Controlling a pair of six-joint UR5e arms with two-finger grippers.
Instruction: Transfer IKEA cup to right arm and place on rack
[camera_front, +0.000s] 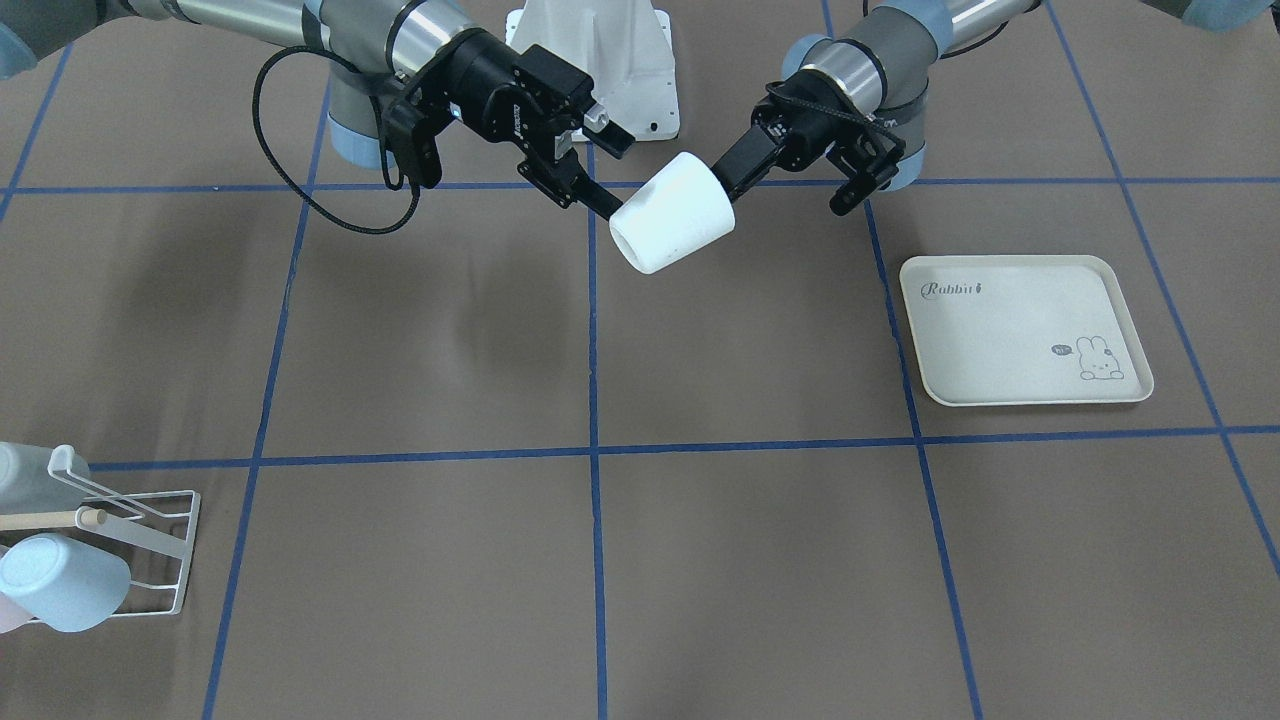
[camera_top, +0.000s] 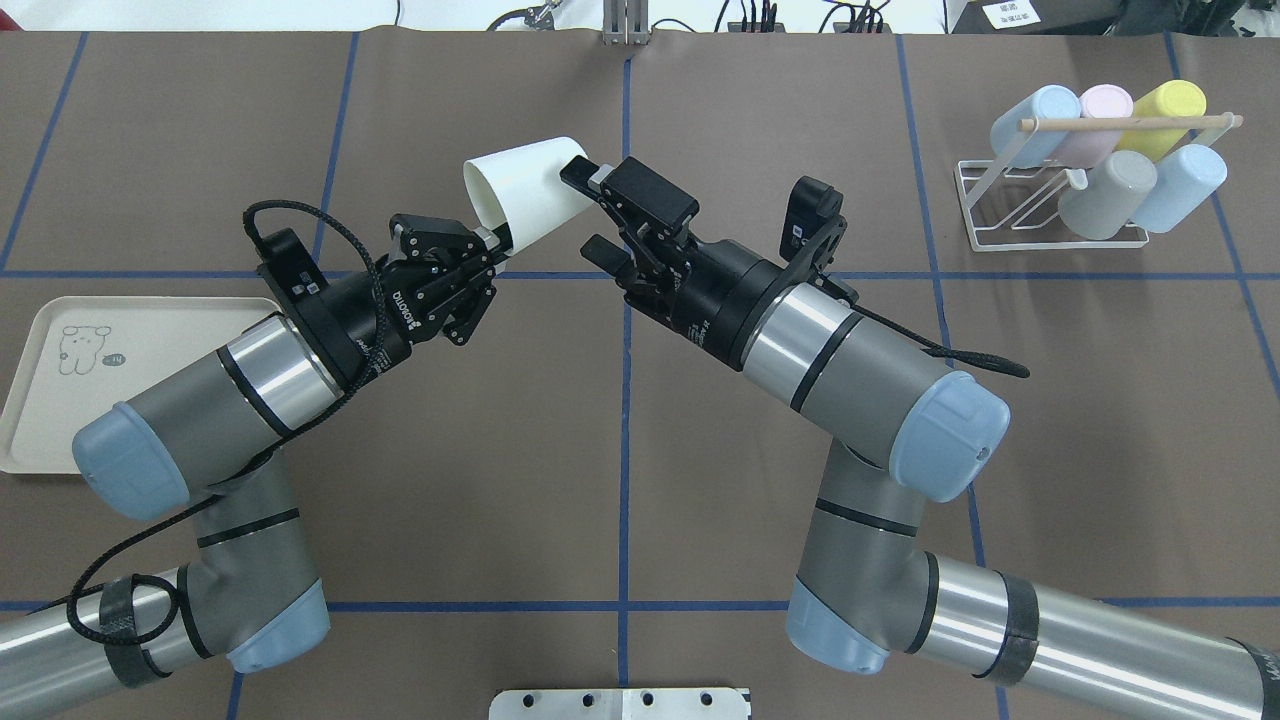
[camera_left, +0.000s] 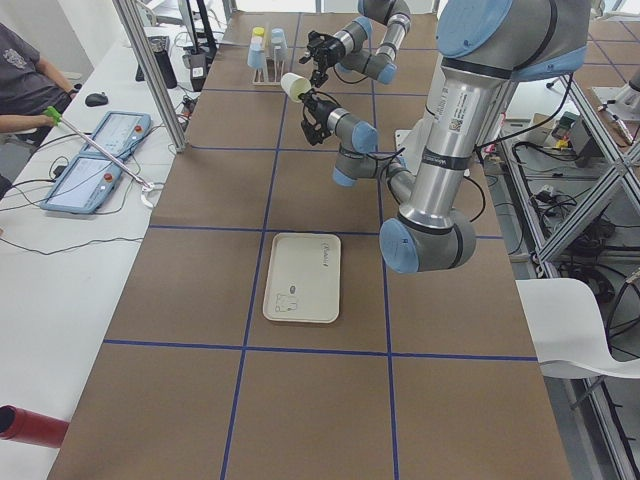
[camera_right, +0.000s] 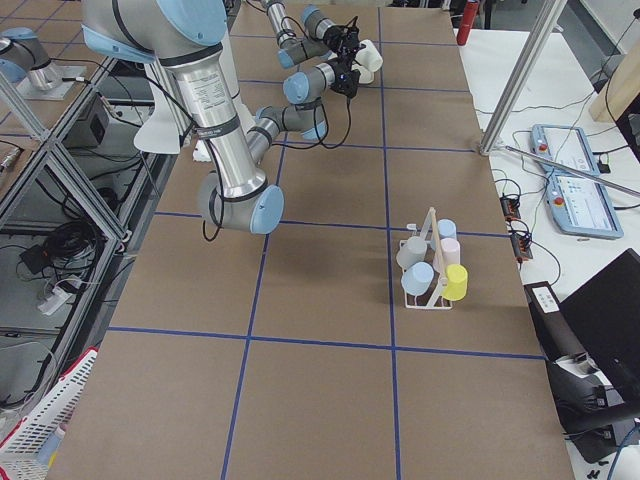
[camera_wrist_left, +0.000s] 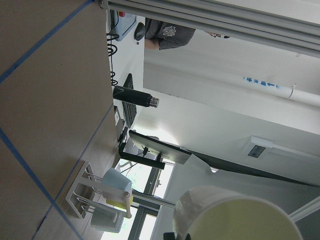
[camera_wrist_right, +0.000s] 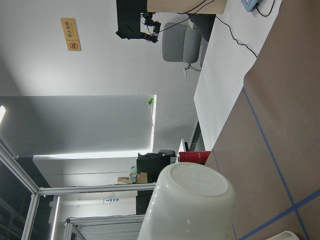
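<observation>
Two grippers at cup (camera_top: 525, 190), mid-air over table (camera_top: 450, 450) centre: left gripper (camera_top: 495, 242) pinches rim, right gripper (camera_top: 584, 208) wide around base. Close right squarely before left releases.

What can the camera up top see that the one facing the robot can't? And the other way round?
Only the top camera shows the whole rack with all five cups on it; the facing camera cuts most of it off.

Only the facing camera shows the whole tray, with the word "Rabbit" on it. From the top, an arm hides part of it.

Both show the white cup up in the air between the arms. The left claw is shut on it and the right claw is open around its other end.
</observation>
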